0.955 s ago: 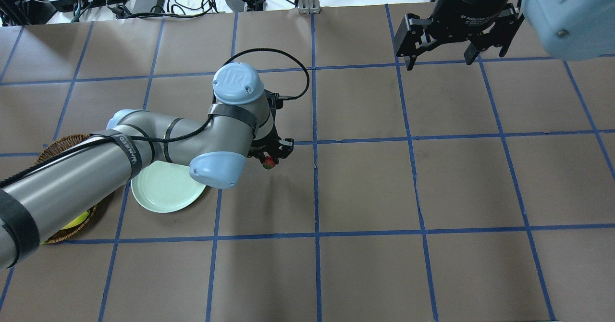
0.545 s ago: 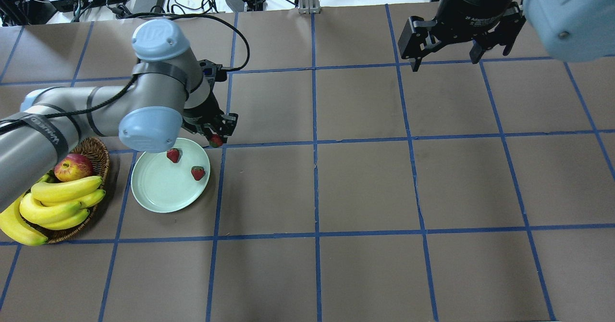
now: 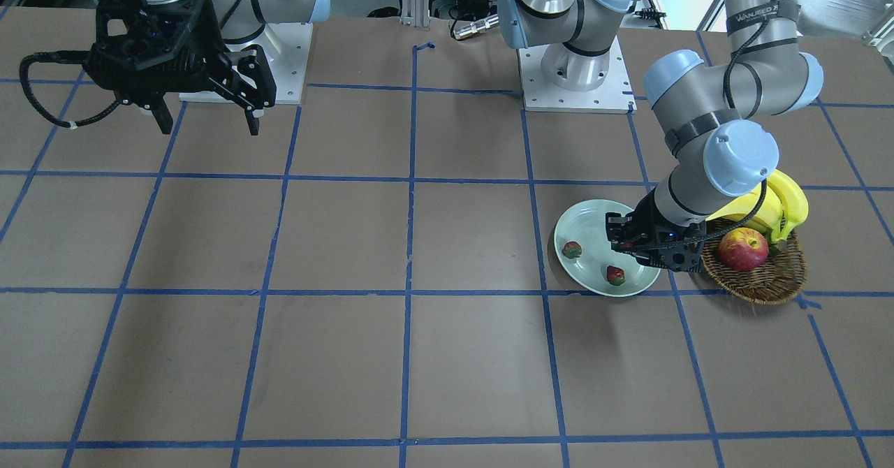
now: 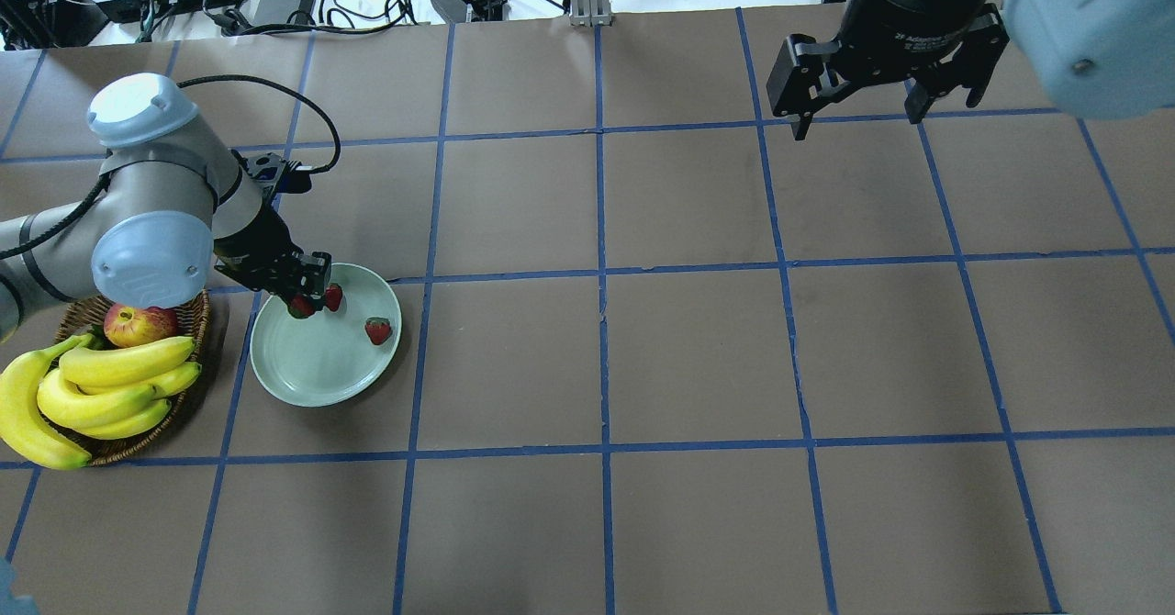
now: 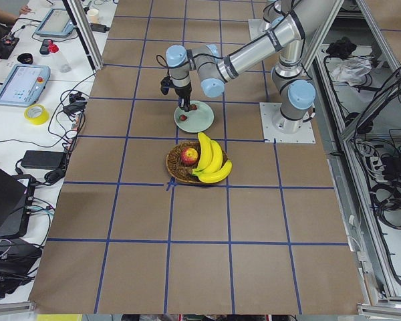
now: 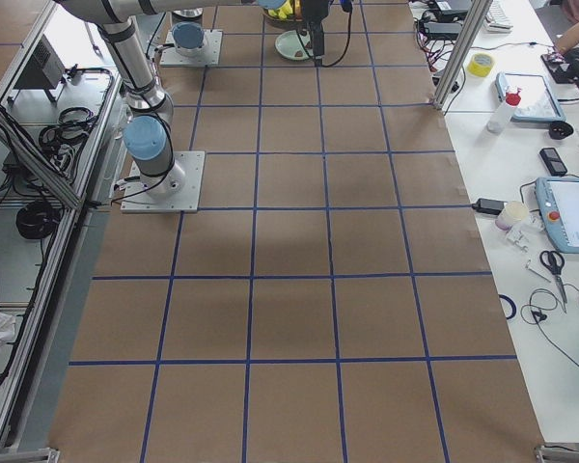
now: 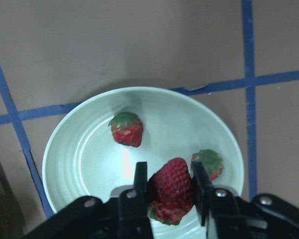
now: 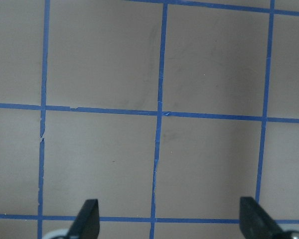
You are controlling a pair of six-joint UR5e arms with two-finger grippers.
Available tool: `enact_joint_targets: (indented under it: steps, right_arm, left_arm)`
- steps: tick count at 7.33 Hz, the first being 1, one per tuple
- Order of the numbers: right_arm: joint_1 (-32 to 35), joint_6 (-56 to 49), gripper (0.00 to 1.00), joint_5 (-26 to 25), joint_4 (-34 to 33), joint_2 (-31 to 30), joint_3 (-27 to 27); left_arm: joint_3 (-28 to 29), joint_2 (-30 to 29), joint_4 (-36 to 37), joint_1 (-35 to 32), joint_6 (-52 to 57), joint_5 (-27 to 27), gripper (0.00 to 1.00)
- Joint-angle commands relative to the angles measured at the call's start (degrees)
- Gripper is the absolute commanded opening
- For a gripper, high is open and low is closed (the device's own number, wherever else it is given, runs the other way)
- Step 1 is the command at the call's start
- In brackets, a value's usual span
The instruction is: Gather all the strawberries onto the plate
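Red, seeded strawberries (image 7: 126, 130), three: one pinched by left gripper (image 7: 169, 175), two beneath it on one round mint plate (image 7: 70, 152); right gripper (image 4: 859, 124) spread.

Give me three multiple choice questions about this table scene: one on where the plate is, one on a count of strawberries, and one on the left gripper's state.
1. Where does the plate sit?
A. beside the basket
B. inside the basket
C. upturned atop the basket

2. How many strawberries lie loose on the plate?
A. one
B. two
C. four

3. The left gripper is:
A. open, empty
B. shut on a strawberry
C. shut on nothing

Answers:
1 A, the plate rests next to the wicker rim.
2 B, two lie unheld on it.
3 B, its fingers clamp a third above the plate.
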Motion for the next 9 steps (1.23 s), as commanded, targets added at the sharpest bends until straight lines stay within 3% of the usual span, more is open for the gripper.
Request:
enact_joint_targets:
  steps: [1, 2, 3, 4, 6, 9]
  right_arm:
    - [0.09, 1.0, 1.0, 1.32, 0.91, -0.06, -0.04]
    - [0.0, 1.0, 1.0, 0.71, 0.82, 0.03, 0.22]
    - [0.0, 1.0, 1.0, 0.62, 0.82, -0.06, 0.13]
    - [0.09, 1.17, 1.0, 0.97, 0.82, -0.06, 0.22]
    - [0.09, 2.4, 1.0, 0.71, 0.82, -0.06, 0.31]
    - [0.09, 2.76, 1.0, 0.71, 0.12, 0.03, 0.75]
  left_arm:
    - [-2.47, -0.99, 0.44, 1.26, 0.7, -0.32, 0.39]
    - [-2.22, -0.9, 1.06, 1.35, 0.01, -0.32, 0.81]
    - [-0.3, 0.23, 2.28, 1.09, 0.17, -0.06, 0.98]
    - [5.46, 1.46, 0.55, 0.48, 0.18, -0.06, 1.0]
    - [17.42, 5.41, -17.66, -5.29, -6.35, 0.12, 1.0]
    - [20.8, 13.48, -26.15, -14.71, -19.48, -0.5, 1.0]
